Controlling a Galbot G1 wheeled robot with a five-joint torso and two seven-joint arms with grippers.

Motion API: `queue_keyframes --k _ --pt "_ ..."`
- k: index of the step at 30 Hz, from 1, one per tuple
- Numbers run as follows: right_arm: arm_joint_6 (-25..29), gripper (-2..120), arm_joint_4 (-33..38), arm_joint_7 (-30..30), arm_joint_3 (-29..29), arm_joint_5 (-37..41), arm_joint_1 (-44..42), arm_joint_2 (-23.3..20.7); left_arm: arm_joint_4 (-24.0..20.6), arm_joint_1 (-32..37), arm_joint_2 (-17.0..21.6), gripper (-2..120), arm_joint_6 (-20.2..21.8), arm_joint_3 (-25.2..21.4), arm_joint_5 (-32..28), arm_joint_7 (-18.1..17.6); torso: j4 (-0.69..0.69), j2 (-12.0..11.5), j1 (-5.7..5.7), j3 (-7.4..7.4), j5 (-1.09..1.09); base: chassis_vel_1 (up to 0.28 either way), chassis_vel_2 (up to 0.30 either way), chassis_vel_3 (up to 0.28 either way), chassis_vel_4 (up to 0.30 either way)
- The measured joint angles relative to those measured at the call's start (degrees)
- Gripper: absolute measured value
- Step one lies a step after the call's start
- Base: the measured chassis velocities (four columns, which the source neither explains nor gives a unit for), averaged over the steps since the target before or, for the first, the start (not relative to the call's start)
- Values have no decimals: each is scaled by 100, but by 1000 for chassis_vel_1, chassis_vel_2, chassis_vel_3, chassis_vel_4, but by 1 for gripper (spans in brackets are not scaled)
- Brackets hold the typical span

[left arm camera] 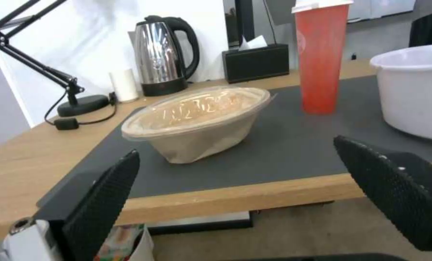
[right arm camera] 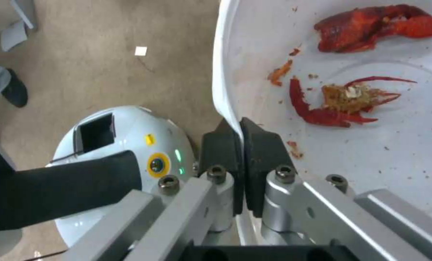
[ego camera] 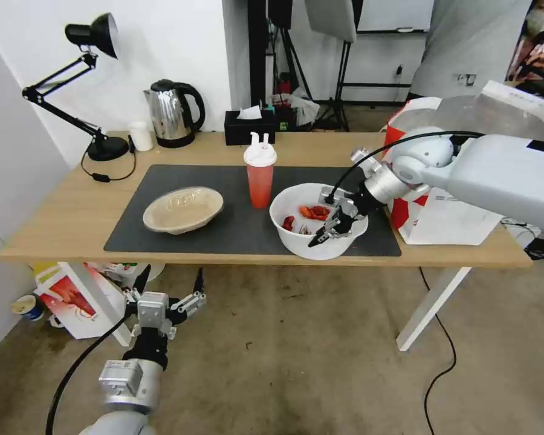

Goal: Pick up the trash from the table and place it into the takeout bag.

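The big white bowl (ego camera: 302,238) (right arm camera: 370,145) with red crayfish shells (right arm camera: 356,101) stands on the dark mat near the table's (ego camera: 60,223) front edge. My right gripper (ego camera: 327,233) (right arm camera: 239,137) is shut on the bowl's near rim, one finger inside and one outside. The red cup (ego camera: 260,175) (left arm camera: 321,58) with white lid and straws stands just left of the bowl. Further left on the mat lies the tan oval lidded container (ego camera: 183,209) (left arm camera: 199,121). The red-and-white takeout bag (ego camera: 459,211) stands open at the table's right end, behind my right arm. My left gripper (ego camera: 169,289) (left arm camera: 254,192) hangs open below the table's front edge.
A black desk lamp (ego camera: 97,142), a small white cup (ego camera: 141,136), a steel kettle (ego camera: 172,113) and a black tissue box (ego camera: 249,127) line the table's back edge. A white box with red print (ego camera: 72,299) sits on the floor under the left end. A cable (ego camera: 441,362) runs across the floor at the right.
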Motion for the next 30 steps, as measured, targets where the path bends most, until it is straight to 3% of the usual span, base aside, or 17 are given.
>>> queue_keyframes --k 20,30 --pt "-11 0 16 -188 147 -189 -54 -138 0 0 0 100 0 0 0 0 0 0 0 0 1 0 0 0 0" --pt "19 0 -49 -565 510 -498 93 -242 0 0 0 100 0 0 0 0 0 0 0 0 -1 0 0 0 0"
